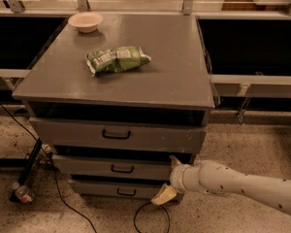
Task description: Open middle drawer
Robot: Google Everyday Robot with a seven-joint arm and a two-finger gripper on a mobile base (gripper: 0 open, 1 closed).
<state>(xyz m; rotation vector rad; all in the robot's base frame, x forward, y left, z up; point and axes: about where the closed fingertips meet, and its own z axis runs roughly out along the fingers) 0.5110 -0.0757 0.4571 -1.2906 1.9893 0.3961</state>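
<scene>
So the middle drawer (87, 167) is the second of three in the front of the grey bench (174, 62), and it looks shut or near enough, so the opening is judged as barely started. The hand (168, 178) is parked at the drawer's right end, well apart from the small black handle (122, 169). It's spread wide: the upper fingertip (173, 160) is seen by the top edge of the drawer front, and the lower one is down by the bottom drawer (102, 188). Whether the front is actually touched can't be told from here

For the pull to go well, a firm hold on that right edge should be had first, or better, the handle should be gone for. The drawer is likely to be skewed on its runners by an off-centre tug. The pull should be kept straight out and level, not angled sideways. It should be done slowly too, so the chip bag (117, 58) and bowl (85, 22) up top aren't jolted, and the black cable (138, 216) on the floor by the hand should be kept clear of
</scene>
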